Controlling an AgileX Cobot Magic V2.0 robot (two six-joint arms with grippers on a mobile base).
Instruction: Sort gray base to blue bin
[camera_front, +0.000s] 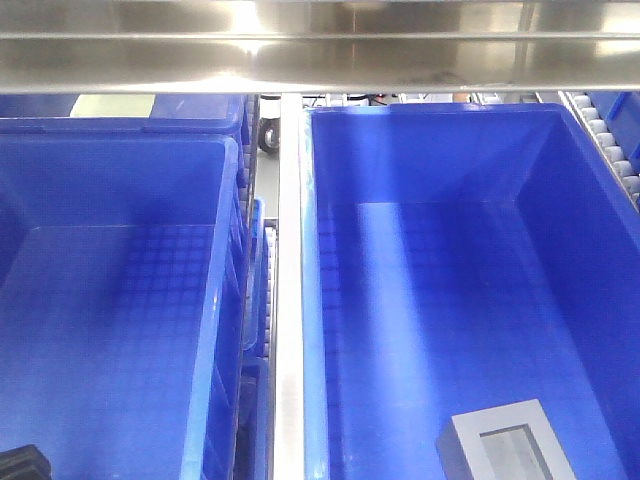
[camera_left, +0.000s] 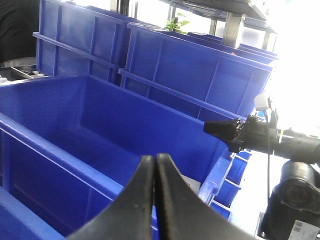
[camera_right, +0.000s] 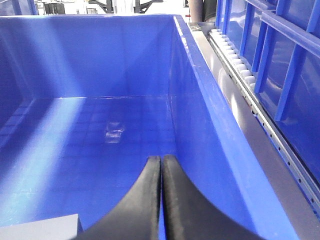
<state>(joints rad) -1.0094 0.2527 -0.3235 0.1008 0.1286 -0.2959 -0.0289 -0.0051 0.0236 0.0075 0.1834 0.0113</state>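
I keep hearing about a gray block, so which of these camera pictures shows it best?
The front-facing view: the light gray matte block with a recessed window lies on the floor of the right-hand bright blue plastic crate, its top face visible. The right wrist view catches only a gray corner at the bottom edge. The left wrist view shows only a small part of it.

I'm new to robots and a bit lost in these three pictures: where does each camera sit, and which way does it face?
Front view: high up, looking down into two blue bins; the gray base lies in the right blue bin. No arm clearly shows.
Left wrist: behind the shut left gripper, facing stacked bins; the other arm shows at right.
Right wrist: behind the shut right gripper, looking into that bin.
Shared: all three views show the gray base.
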